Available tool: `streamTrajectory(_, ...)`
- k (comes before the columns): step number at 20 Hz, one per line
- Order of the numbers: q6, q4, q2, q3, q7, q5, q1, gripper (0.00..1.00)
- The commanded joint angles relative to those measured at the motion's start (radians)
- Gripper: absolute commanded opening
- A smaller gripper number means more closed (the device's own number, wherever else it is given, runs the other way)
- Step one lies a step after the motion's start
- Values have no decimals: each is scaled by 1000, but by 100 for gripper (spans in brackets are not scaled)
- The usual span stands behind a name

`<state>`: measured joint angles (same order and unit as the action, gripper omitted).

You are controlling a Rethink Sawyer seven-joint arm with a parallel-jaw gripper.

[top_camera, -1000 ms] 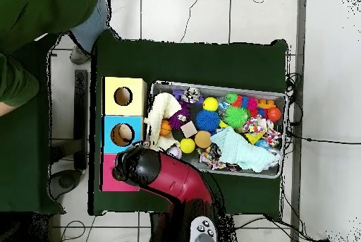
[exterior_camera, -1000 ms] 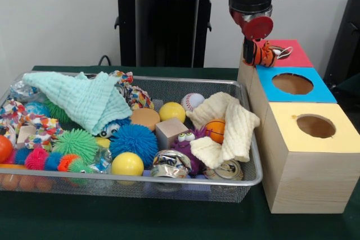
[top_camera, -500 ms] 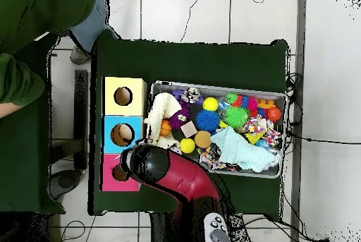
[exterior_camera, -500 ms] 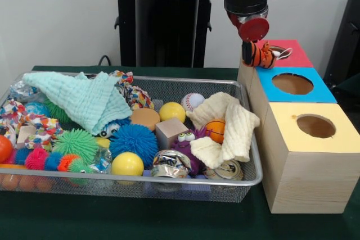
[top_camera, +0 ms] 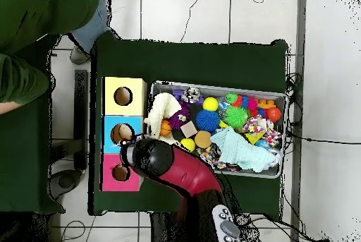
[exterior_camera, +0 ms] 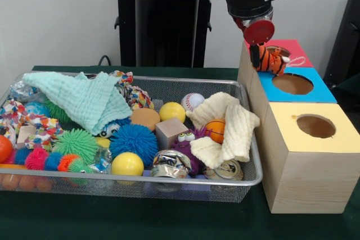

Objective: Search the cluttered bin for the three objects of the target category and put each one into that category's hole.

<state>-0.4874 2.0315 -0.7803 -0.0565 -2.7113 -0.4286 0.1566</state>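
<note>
Since a second ago the arm has carried the orange striped toy sideways from above the red box toward the blue box. The pincer pinches the toy, which hangs just below it, over the seam between those two boxes, with a loop of cord trailing off it. I judge this the delivery step for one target object; next I need to centre the toy over the right hole, which I cannot tell from here, then spread the fingers. Beyond the blue box, farther from the pincer, stands the yellow box; I see nothing inside its hole. Well off to the other side, the wire bin holds a teal cloth, cream cloth, spiky balls, yellow balls, a baseball and a wooden cube.
</note>
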Motion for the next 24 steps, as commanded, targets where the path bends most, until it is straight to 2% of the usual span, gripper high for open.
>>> streamTrajectory(1, -5, 95, -4, -243, 64, -91, 90, 0)
streamTrajectory(7, -33, 100, -3, -274, 53, -67, 115, 0)
streamTrajectory(13, -57, 202, -83, -304, 24, -76, 141, 0)
streamTrajectory(21, -156, 235, -137, -195, -24, 2, 125, 0)
streamTrajectory(24, -163, 211, -139, -132, -54, 48, 106, 0)
